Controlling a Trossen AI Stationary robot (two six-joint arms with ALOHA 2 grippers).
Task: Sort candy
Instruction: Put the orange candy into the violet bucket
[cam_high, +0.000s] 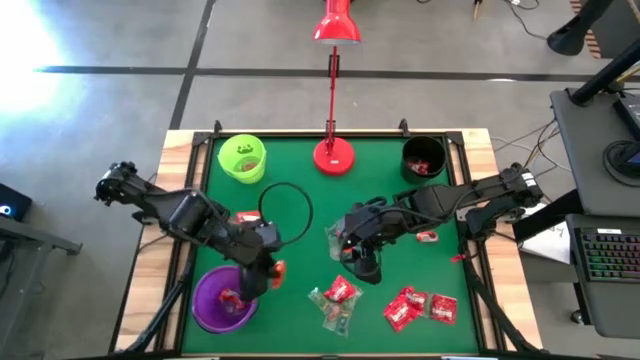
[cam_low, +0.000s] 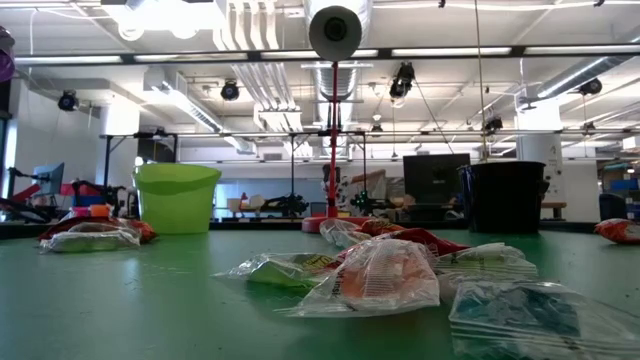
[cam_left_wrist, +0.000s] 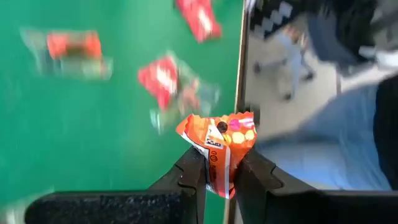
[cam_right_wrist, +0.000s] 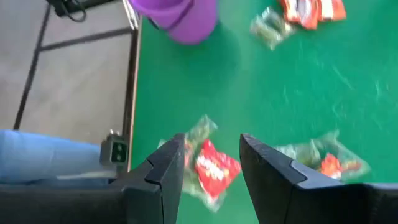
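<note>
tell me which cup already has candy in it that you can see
The purple cup beside the left gripper shows a red candy inside; the black cup holds red candy too.

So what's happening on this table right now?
Two arms are sorting candy into cups. The left gripper holds an orange candy packet, jaws shut on it, at the purple cup, which already holds a candy. The right gripper, jaws open, hangs over a red candy mid-table. More candies lie loose on the green table.
</note>
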